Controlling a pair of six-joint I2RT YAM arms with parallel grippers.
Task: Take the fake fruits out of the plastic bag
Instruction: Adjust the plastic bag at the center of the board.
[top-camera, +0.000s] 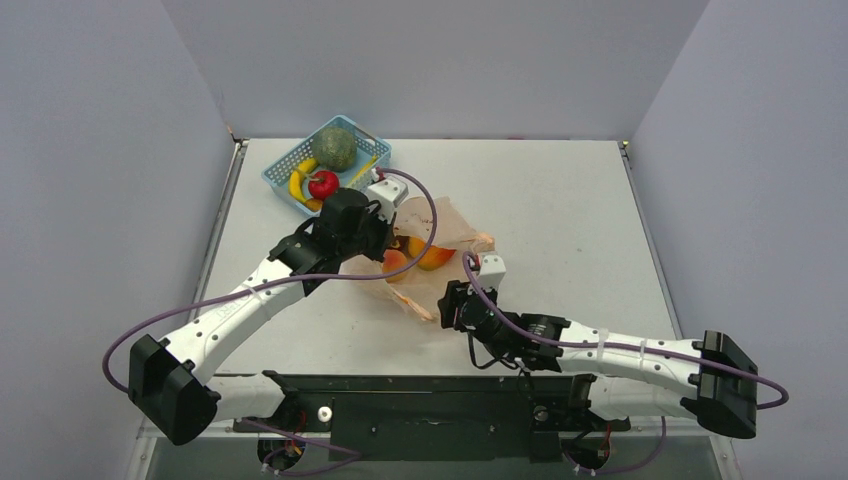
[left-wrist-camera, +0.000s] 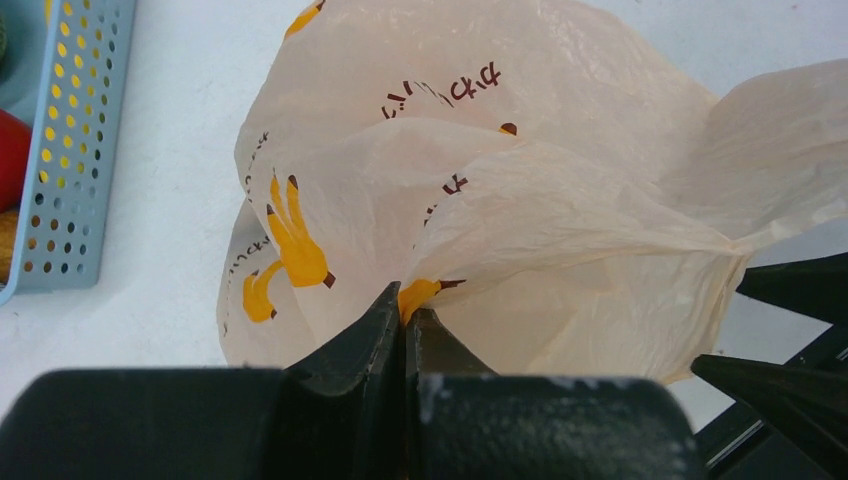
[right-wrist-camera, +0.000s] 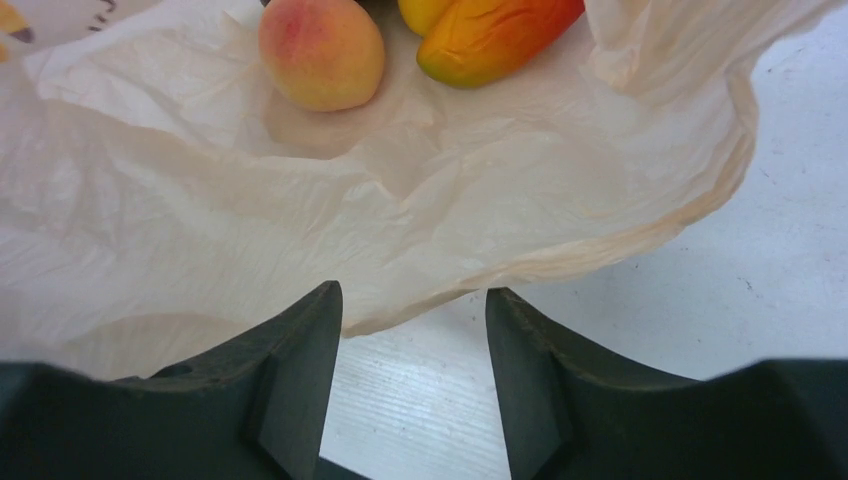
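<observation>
The plastic bag (top-camera: 456, 222) lies crumpled mid-table, pale orange with banana prints. My left gripper (top-camera: 388, 236) is shut on a fold of the plastic bag (left-wrist-camera: 520, 220), pinched between its fingertips at the left gripper (left-wrist-camera: 408, 305). The bag's mouth faces my right gripper (top-camera: 447, 300). In the right wrist view the right gripper (right-wrist-camera: 412, 300) is open with only bare table between its fingers, and the plastic bag (right-wrist-camera: 300, 200) rim lies just past the tips. Inside it rest fake fruits: a peach-pink one (right-wrist-camera: 322, 52) and a yellow-orange one (right-wrist-camera: 495, 30), showing from above as the pink fruit (top-camera: 397, 263) and the orange fruit (top-camera: 433, 256).
A blue mesh basket (top-camera: 283, 168) stands at the back left with a big green ball (top-camera: 334, 148), a red apple (top-camera: 323, 184) and a banana (top-camera: 297, 184). The basket wall (left-wrist-camera: 75, 150) is close to the bag's left side. Grey walls enclose the table.
</observation>
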